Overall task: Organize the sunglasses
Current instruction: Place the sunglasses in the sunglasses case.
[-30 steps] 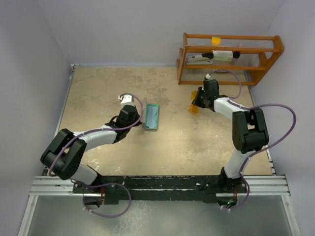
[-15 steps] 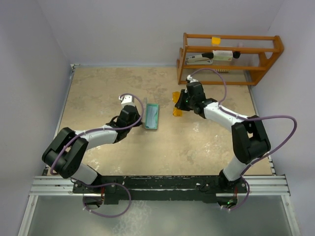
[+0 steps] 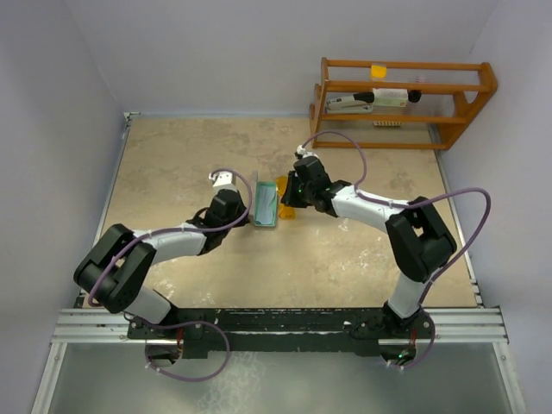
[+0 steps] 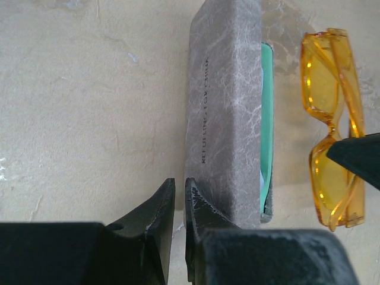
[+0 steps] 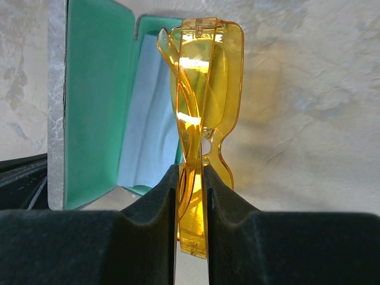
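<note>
Just beside the open case's [image 5: 89, 101] edge, sunglasses [image 5: 205, 101] pinched in right gripper [image 5: 190, 173]

The table [image 3: 190, 155] in front of me is a beige, mottled surface filling the middle of the top view. Near its centre an open grey case [image 3: 266, 203] lies on it, green lining showing. A wooden rack [image 3: 405, 65] stands at the upper right.

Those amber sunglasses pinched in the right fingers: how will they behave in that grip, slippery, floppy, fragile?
Probably light and fairly rigid: the folded sunglasses stick out from the right fingers without sagging. The glossy plastic looks slippery, so they could pivot in that narrow pinch. The thin frame may crack if squeezed harder.
</note>
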Tool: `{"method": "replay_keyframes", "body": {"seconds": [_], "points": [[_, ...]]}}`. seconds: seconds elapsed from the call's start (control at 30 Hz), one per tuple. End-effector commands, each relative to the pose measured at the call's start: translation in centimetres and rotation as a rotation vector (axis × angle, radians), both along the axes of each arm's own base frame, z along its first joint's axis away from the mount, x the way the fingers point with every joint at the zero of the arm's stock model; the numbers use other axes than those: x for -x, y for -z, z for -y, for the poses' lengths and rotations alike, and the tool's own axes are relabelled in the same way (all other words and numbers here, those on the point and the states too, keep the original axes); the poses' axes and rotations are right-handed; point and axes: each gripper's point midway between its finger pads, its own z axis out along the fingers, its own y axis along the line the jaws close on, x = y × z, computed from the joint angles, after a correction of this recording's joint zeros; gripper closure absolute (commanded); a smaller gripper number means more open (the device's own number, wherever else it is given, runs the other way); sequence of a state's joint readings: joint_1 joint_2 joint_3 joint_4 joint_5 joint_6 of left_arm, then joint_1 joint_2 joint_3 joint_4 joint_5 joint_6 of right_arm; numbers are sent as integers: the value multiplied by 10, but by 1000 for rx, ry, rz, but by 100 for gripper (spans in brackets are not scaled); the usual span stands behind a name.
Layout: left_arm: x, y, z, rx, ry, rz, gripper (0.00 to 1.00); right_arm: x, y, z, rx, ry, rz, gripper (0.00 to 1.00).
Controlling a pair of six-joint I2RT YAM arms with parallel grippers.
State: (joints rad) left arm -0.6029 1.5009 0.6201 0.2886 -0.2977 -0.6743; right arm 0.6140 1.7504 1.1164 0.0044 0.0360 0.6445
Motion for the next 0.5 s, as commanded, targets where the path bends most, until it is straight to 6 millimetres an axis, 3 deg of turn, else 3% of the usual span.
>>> {"method": "replay_keyframes", "body": {"seconds": [0.0,0.47], "points": [[1,-17,9,62,10,50,91,-13,-22,-24,-52,22,59,100],[19,-15,18,81,46,49,91,-7,-8,-58,-55,11,43,100]]}}
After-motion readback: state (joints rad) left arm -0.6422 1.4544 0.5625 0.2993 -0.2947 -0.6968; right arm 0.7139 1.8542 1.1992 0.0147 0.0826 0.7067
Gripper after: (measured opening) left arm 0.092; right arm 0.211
